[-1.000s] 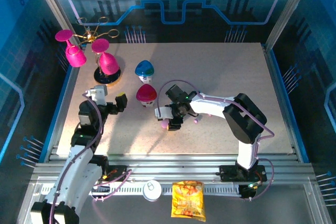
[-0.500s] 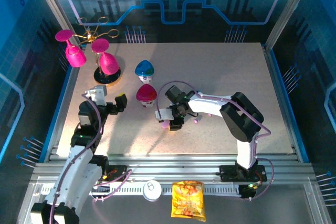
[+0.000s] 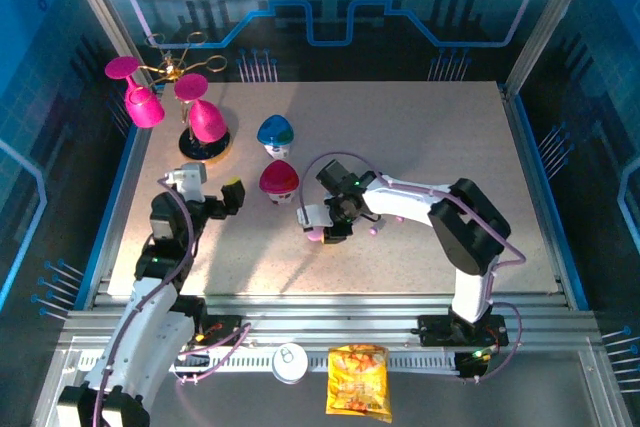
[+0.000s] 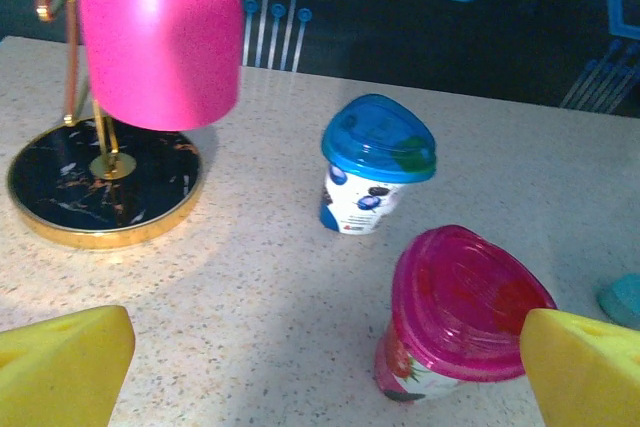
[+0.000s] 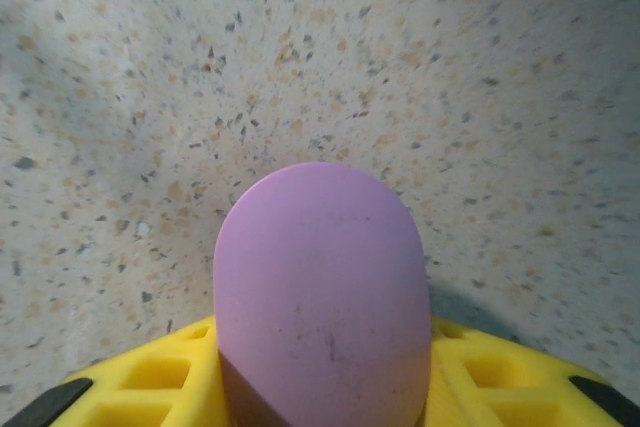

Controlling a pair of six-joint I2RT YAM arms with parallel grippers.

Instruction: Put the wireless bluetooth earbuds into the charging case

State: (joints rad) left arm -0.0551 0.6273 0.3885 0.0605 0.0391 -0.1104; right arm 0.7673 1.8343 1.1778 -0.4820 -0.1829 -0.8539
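Right gripper: our yellow pads flank the pinkish-purple charging case closely on both sides. We cannot tell whether they press it yet.
Held-side charging case: it lies on the speckled table, its rounded end pointing away from the jaws.
Earbud: we see a tiny pinkish one on the table just right of the right gripper, beside the forearm.
Left gripper: we hold it spread wide and released, with nothing between its fingers, hovering left of the cups.
Pink-lidded cup: upright, nearest our left gripper.
Blue-lidded cup: upright, beyond the pink one and apart from it.
Glass stand: a black round base with a gold rim, far left, and a pink glass hanging upside down over it.
Teal shape: a rounded edge at the border of the left wrist view. We cannot tell what it is.
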